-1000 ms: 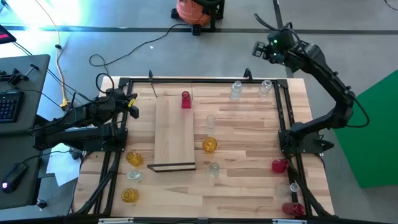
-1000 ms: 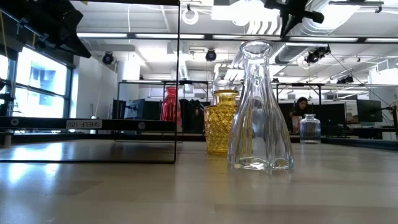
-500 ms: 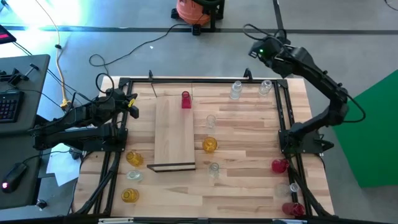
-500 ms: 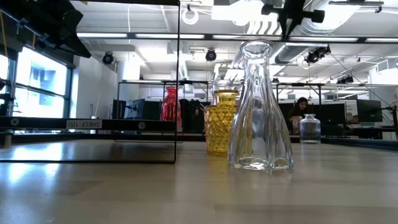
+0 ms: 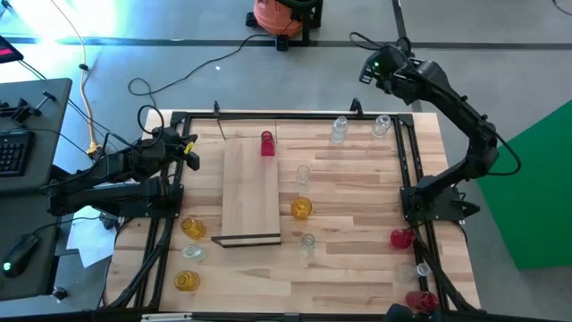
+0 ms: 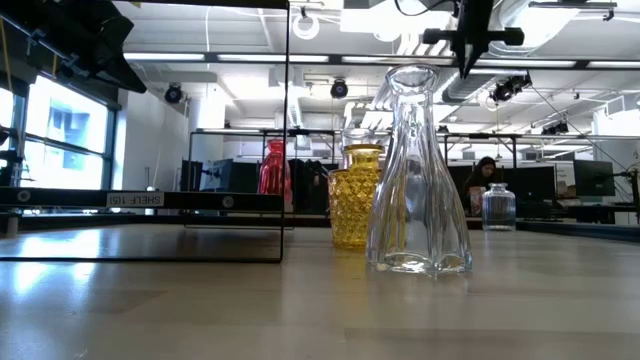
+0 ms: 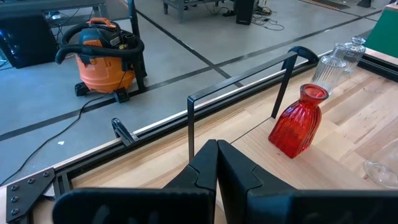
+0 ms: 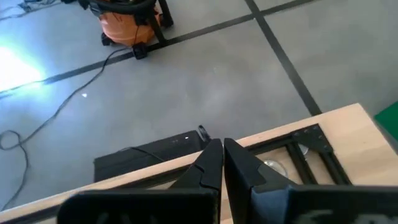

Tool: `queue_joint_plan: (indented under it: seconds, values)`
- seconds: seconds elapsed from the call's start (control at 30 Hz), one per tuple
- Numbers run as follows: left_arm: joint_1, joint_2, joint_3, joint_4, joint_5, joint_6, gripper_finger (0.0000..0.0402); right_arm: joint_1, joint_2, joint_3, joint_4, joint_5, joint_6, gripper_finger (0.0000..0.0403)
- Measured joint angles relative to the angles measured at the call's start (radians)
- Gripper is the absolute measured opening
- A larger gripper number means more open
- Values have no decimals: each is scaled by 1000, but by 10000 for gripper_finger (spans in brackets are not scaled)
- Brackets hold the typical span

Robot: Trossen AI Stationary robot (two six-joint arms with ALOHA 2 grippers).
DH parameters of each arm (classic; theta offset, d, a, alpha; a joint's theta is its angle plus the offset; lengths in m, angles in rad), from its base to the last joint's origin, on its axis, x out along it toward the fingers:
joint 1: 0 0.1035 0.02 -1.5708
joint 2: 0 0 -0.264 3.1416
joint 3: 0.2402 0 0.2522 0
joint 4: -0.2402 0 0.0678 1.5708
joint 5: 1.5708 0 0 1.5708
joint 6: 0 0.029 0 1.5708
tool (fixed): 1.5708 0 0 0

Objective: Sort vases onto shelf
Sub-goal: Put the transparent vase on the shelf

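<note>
3 red vases [image 5: 266, 143], 3 amber [image 5: 301, 208], ~6 clear [image 5: 339, 130] on table, only one red on shelf [image 5: 250, 192]; left gripper [image 5: 189, 150] & right gripper [image 5: 368, 72] both closed, empty, well apart from vases.
</note>
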Motion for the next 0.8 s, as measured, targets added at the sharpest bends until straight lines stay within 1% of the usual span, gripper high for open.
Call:
queue_joint_plan:
  seconds: [0.17,0.23,0.7,0.8]
  values:
    - [0,0,0,0,0,0,1,-19,0,0,0,-9,-82,0]
    - [0,0,0,0,0,0,1,-28,0,0,1,-34,-143,0]
    - [0,0,0,0,0,0,1,-37,0,-1,-19,-348,-964,0]
    - [0,0,0,0,0,0,0,-37,0,-2,-19,-399,-1079,0]
